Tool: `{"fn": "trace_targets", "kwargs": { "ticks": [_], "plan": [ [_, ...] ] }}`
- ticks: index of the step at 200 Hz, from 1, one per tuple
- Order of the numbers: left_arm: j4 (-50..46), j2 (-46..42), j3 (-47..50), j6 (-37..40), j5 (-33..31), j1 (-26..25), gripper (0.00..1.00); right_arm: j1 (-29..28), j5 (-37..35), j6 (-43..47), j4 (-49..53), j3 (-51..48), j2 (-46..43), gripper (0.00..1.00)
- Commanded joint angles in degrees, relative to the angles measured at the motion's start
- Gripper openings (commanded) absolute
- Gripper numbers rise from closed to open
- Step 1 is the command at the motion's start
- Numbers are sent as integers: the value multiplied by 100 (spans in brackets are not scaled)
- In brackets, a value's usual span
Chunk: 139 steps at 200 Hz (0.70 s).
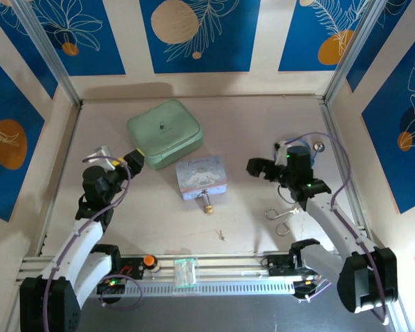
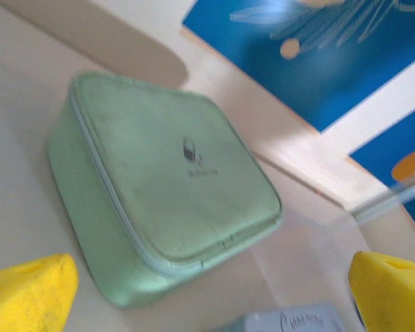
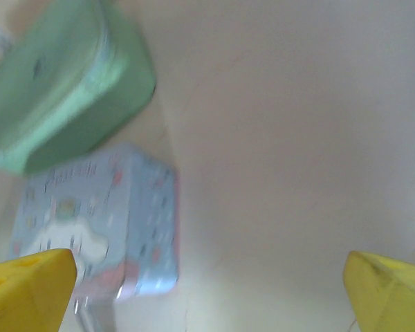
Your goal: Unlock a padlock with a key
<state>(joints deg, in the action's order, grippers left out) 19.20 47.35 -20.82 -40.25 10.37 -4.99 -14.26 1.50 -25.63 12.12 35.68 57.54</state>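
The padlock (image 1: 207, 206), a tiny brass block, lies against the near edge of the pale blue tin (image 1: 201, 177) in the top external view. The key (image 1: 221, 235) is a small pale sliver on the table nearer the arms. My left gripper (image 1: 135, 159) hovers open by the green case's near left corner, its yellow fingertips (image 2: 28, 290) wide apart with nothing between them. Right of the tin, my right gripper (image 1: 266, 160) is open too, and its fingers (image 3: 387, 290) are also empty. In the blurred right wrist view the tin (image 3: 97, 221) sits at the lower left.
A mint green zip case (image 1: 164, 133) stands behind the tin and takes up most of the left wrist view (image 2: 166, 187). A pair of silver scissors lies by the right arm. A blue cable with a round metal end (image 1: 319, 146) is at the far right.
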Motion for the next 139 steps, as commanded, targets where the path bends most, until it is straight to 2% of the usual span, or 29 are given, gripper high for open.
{"fn": "trace_targets", "kwargs": {
  "ticks": [1, 23, 52, 62, 73, 109, 139],
  "plan": [
    [-1639, -17, -439, -12, 398, -524, 100, -824, -557, -162, 1137, 167, -87, 99],
    [-2614, 74, -853, 179, -230, -1522, 100, -1761, -1206, -591, 1569, 105, -37, 97],
    [-2526, 405, -876, -325, -605, -2695, 100, -2862, -1706, -1267, 1887, -107, 58, 87],
    [-2505, 555, -943, -335, -695, -3020, 100, -3222, -1710, -1473, 1866, -199, 63, 80],
    [-2731, 705, -1117, -293, -921, -3338, 100, -3661, -1884, -1704, 1893, -253, 88, 78],
    [-2736, 820, -1125, -550, -1081, -3981, 100, -4872, -2440, -2515, 1737, -329, 422, 71],
    [-2674, 680, -854, -957, -1265, -4271, 100, -5411, -2648, -2822, 1656, -102, 1178, 63]
  ]
}}
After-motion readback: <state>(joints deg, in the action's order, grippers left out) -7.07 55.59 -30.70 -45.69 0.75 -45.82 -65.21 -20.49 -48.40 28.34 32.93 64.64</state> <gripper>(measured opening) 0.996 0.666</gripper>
